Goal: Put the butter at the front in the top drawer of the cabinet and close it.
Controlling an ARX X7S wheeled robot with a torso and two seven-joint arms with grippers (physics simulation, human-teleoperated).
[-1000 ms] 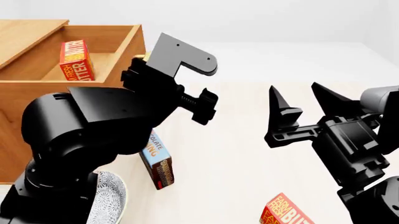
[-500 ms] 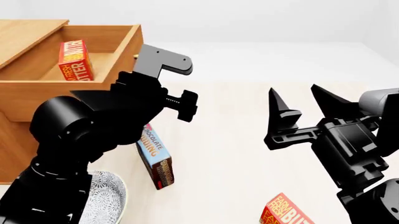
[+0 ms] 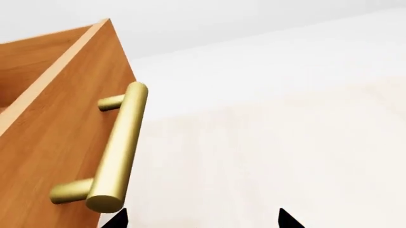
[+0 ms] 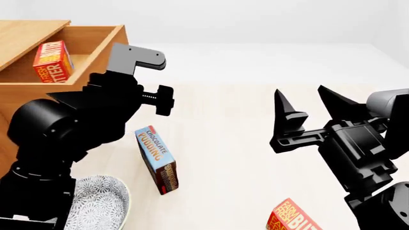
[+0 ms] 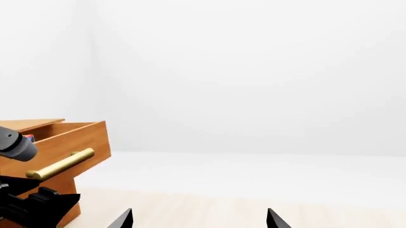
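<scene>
Butter (image 4: pixel 52 61) now rides inward in the top drawer (image 4: pixel 96 50), pushed partway shut by the released left claw (image 3: pixel 199 219).

In the head view, the left arm (image 4: pixel 70 124) hid the front face and handle of the top drawer (image 4: pixel 96 48) and the cabinet's (image 4: pixel 19 28) lower drawers. The left gripper's fingers were not visible there; in the left wrist view only two fingertips (image 3: pixel 117 219) showed, cut off by the frame edge. The second butter carton (image 4: pixel 295 218) was cropped by the lower edge. The patterned bowl (image 4: pixel 102 206) was partly covered by the arm. In the right wrist view, the right gripper's fingertips (image 5: pixel 123 219) and the left arm and gripper appeared.
</scene>
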